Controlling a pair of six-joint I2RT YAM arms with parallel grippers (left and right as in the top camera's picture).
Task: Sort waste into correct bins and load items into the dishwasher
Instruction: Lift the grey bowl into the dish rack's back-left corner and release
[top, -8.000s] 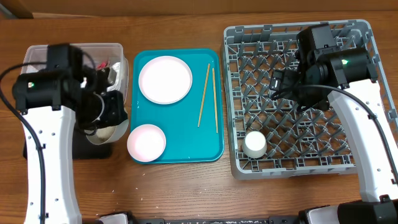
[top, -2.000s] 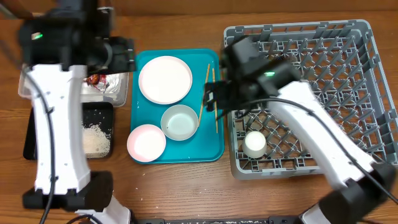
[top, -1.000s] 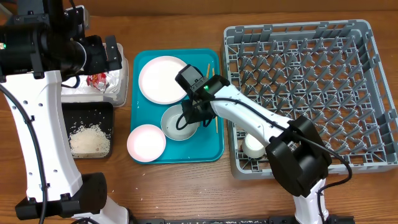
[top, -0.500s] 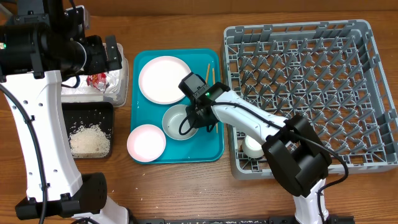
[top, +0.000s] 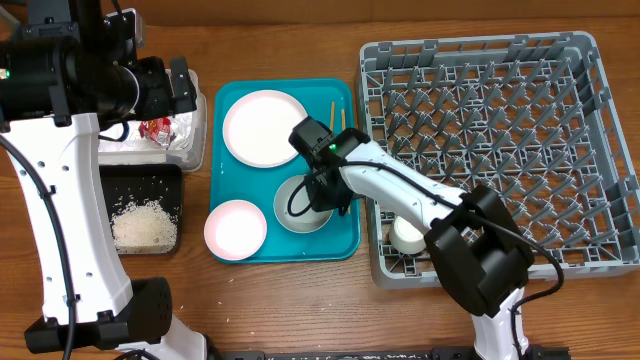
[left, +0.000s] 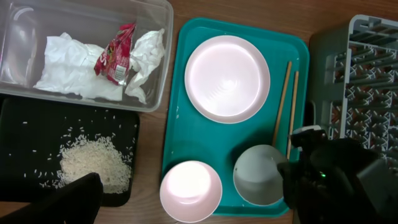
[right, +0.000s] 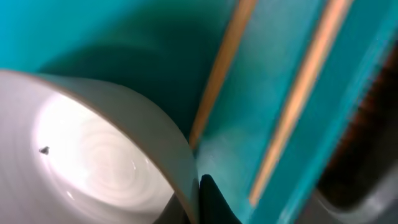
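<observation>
My right fingers (right: 210, 202) are pinched on the rim of the pale bowl (top: 298, 208), as far as I can judge. Wrist view shows one dark tip pressed vs. the outer wall on the chopstick side; the other tip shows inside. Bowl is upright over the teal tray (top: 225, 180), lower middle, just beside the chopsticks (left: 283, 102), which lie side by side near the tray's right edge. Pink dish (top: 236, 228) is just left of the bowl, white plate (top: 265, 128) toward the tray's far end. Can't tell if the bowl is lifted or resting on the tray floor.

Right of the tray: grey rack (top: 480, 120) on the desk (top: 300, 310), w/ white cup (top: 405, 236) in its near-left corner, partly under my arm.

Left fingers (left: 78, 199): only a dark bit shows at the bottom of that wrist view, but they're open. They hang high over the bins. Clear tub (left: 18, 37) holds napkin (left: 68, 68) + red packet (left: 114, 53); black tray (left: 25, 124) holds rice (left: 93, 165). Waste looks sorted.

Step in hand, imo: loading stage, bowl first. Next move needs a lift clear of the tray lip w/o knocking the chopsticks, a carry right over the rack wall, then a set-down btw pegs, away from the cup. Rim pinch is thin, so the bowl may swing or slip; go slow.
</observation>
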